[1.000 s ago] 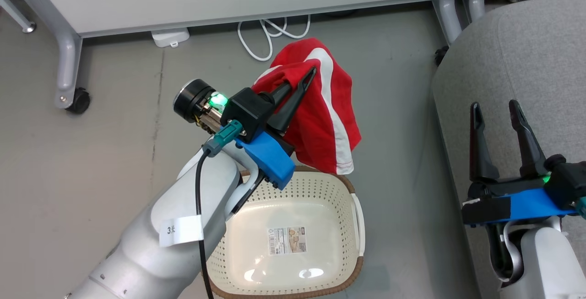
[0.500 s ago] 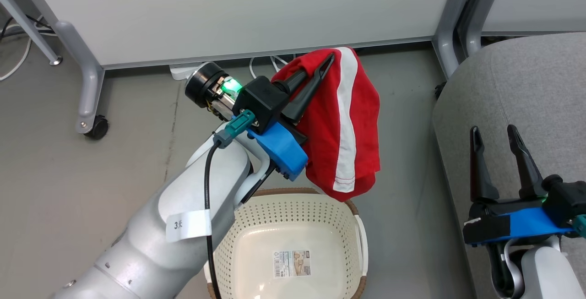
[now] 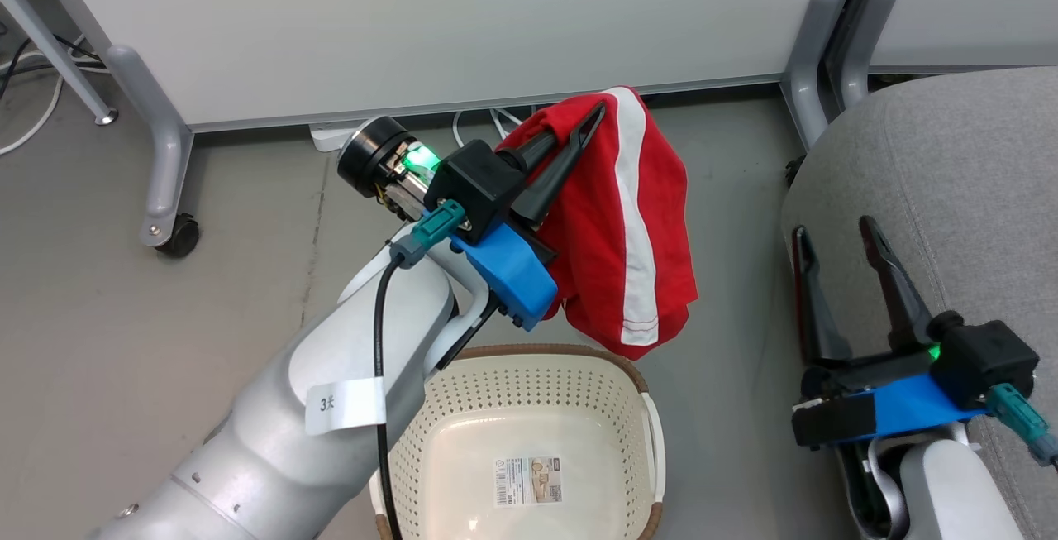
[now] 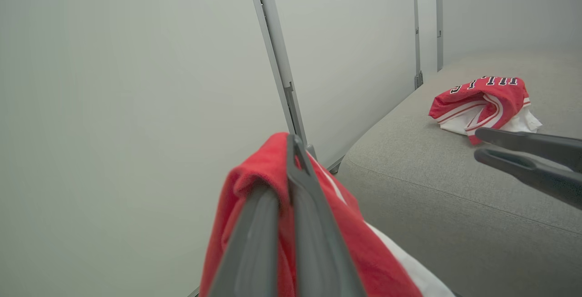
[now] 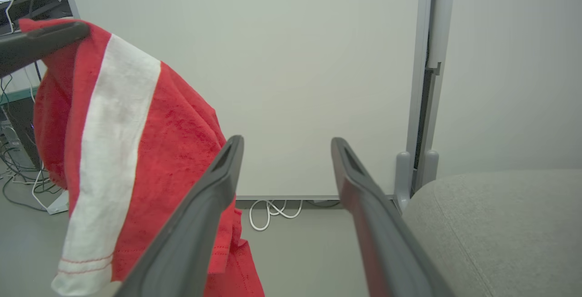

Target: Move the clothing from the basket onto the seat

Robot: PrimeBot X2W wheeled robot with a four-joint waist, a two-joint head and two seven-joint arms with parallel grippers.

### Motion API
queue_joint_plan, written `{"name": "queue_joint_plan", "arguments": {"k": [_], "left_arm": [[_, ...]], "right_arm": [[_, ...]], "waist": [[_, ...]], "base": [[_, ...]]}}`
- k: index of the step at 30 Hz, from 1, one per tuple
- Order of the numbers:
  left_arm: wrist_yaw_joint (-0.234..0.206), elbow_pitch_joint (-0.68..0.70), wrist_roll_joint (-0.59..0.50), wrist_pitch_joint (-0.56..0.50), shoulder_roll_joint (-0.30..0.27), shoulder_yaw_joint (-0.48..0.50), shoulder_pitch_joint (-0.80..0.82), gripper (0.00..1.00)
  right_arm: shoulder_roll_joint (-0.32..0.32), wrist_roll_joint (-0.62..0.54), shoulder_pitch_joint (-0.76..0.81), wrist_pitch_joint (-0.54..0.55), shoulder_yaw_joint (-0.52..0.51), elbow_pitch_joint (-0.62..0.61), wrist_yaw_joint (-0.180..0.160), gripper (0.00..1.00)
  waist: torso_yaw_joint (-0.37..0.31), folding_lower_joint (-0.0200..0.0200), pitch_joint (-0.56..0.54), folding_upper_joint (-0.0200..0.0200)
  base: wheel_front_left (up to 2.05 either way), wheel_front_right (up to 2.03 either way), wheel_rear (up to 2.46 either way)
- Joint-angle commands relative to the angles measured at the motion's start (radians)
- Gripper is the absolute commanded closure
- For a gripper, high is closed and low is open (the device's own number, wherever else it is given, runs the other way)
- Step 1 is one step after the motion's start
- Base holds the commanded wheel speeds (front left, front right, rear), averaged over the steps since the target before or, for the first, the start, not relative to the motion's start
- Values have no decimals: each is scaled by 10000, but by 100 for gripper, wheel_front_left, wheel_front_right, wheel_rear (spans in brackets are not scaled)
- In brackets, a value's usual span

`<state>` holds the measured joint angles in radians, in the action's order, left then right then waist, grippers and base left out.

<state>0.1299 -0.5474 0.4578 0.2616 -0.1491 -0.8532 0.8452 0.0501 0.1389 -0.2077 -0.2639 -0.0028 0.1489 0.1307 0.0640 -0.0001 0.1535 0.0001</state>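
- Red white-striped garment [image 3: 628,226] hung bunched, its top fold hidden in the left gripper's [image 3: 579,122] clenched fingers, between the cream perforated plastic basket [image 3: 529,351], cut off below, and the grey upholstered seat [image 3: 950,160].
- The right gripper's [image 3: 833,227] fingers stood spread, empty.

Head camera looks down; both wrist cameras share the seat [image 4: 454,188].

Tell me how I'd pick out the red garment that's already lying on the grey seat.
Find the large grey fabric-upholstered seat; on its top lies a crumpled red jersey with white stripes. Unlike the red, white-striped garment hanging from the left tool, it bears black, white-edged letters.
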Motion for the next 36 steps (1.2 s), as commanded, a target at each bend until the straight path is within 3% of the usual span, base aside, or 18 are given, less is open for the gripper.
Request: {"name": "queue_joint_plan", "arguments": {"k": [1,17,36], "left_arm": [[7,-25,-2,50,10,-4,138,100],[7,-19,-52,50,210,-113,116,100],[7,166,-58,50,683,-481,603,100]], "right_arm": [[6,-6,-139,-9,204,-96,1,0],[9,174,-1118,-9,2665,-269,1,0],[12,-177,-3233,-7,3142,2882,1,0]], "waist": [[1,1,-5,-1],[152,1,47,-1],[652,1,545,-1]], "base": [[0,0,0],[0,0,0],[0,0,0]]}}
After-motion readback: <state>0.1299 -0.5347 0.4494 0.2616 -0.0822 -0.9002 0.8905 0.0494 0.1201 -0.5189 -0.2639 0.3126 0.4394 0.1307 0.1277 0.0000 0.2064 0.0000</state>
